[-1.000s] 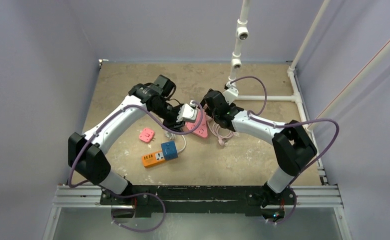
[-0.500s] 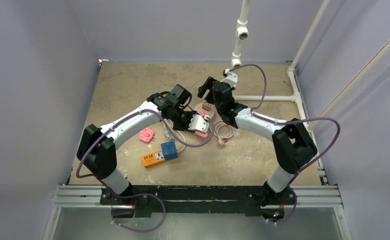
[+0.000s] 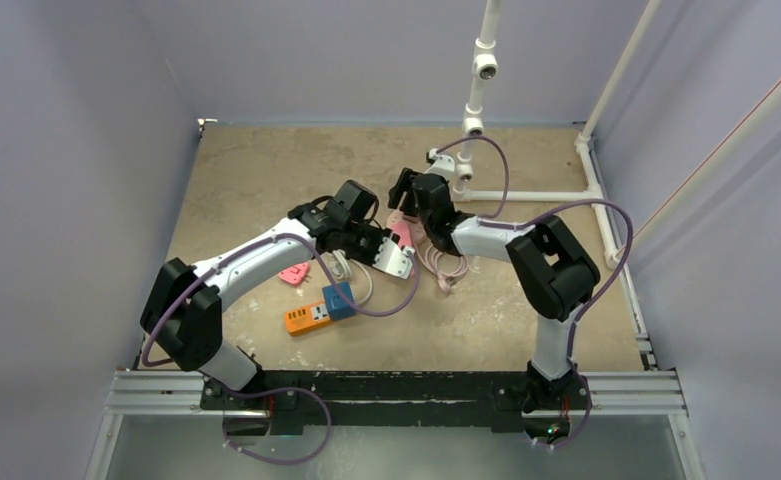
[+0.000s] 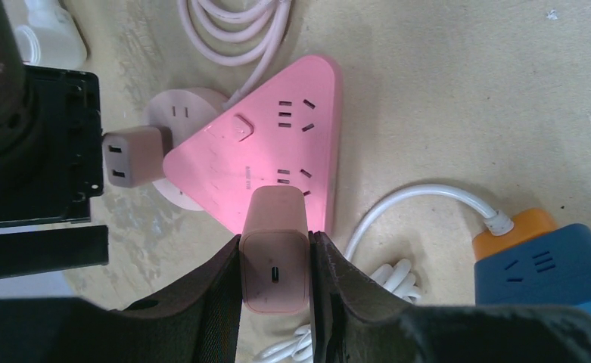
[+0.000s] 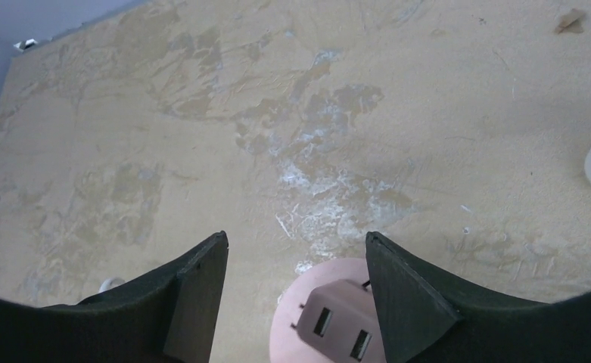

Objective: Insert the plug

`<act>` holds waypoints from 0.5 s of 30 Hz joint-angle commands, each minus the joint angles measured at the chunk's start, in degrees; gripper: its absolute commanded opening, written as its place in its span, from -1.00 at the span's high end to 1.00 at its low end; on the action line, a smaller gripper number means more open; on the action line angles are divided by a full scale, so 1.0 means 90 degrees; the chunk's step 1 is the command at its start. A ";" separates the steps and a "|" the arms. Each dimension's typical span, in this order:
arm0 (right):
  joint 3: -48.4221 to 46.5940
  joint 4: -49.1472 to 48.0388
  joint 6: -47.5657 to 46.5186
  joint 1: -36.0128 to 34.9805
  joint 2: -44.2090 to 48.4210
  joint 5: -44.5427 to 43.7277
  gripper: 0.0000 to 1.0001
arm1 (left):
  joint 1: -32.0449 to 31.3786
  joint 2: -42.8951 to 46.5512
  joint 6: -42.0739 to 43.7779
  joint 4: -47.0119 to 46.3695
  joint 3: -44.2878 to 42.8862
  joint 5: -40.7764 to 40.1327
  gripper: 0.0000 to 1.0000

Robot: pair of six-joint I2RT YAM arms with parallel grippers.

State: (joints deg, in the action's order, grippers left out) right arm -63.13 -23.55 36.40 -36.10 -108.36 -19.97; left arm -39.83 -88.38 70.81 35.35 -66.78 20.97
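My left gripper is shut on a pale pink charger plug, its USB-C port facing the camera. The plug is over the near corner of the pink triangular power strip, and its prongs are hidden. In the top view the strip lies between both grippers, with the left gripper at its near side. My right gripper is open, its fingers on either side of a second charger with two USB ports. That charger stands on a round pale pink socket.
An orange and blue power strip with a coiled white cable lies to the near left. A small pink adapter lies further left. A coiled pink cable lies to the right. White pipes stand at the back.
My left gripper has lowered the plug toward the triangular strip's near corner. My right gripper has moved back and left, from the strip to the round socket.
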 commanded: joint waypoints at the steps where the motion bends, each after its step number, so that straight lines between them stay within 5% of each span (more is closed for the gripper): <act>1: -0.0141 -0.0260 -0.0138 -0.0020 -0.0189 0.0003 -0.37 | -0.0026 -0.0086 0.0213 -0.0230 -0.0150 0.0221 1.00; 15: 0.0291 0.0451 0.0410 -0.0353 0.0299 -0.0760 -0.37 | -0.0045 -0.0355 -0.0007 0.0312 -0.0468 0.0841 1.00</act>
State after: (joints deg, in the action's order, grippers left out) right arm -61.25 -21.58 37.71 -38.04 -109.51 -23.66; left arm -39.83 -92.38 72.47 37.58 -68.93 24.80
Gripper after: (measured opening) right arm 0.682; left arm 0.317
